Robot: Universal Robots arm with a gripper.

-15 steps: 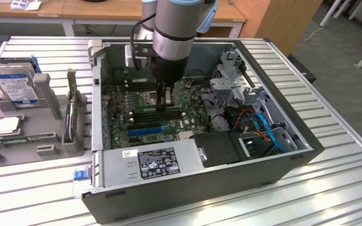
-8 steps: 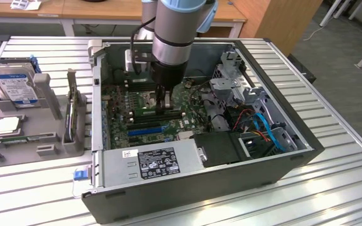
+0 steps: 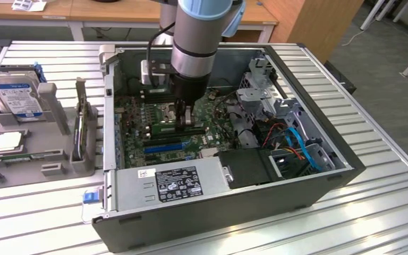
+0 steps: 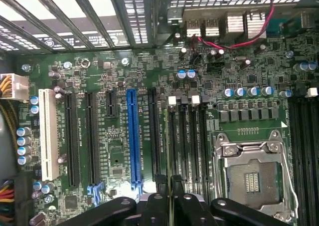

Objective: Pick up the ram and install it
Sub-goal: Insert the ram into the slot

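Note:
My gripper (image 3: 185,121) reaches down inside the open computer case (image 3: 317,180), low over the motherboard (image 3: 136,114). Its two dark fingers (image 4: 158,198) stand close together, shut on the ram (image 3: 167,128), a narrow green stick lying level just above the board. From the wrist camera the ram (image 4: 169,188) appears edge-on as a thin line between the fingers. It hangs beside the row of black memory slots (image 4: 187,136), between them and the blue expansion slot (image 4: 133,136). Whether the stick touches a slot I cannot tell.
The silver processor socket (image 4: 251,173) lies beside the memory slots. A power supply (image 3: 168,183) and blue cables (image 3: 297,144) crowd the case's near side. On the exterior view's left, a grey tray (image 3: 48,164) holds a hard drive (image 3: 16,95) and a processor chip (image 3: 8,141).

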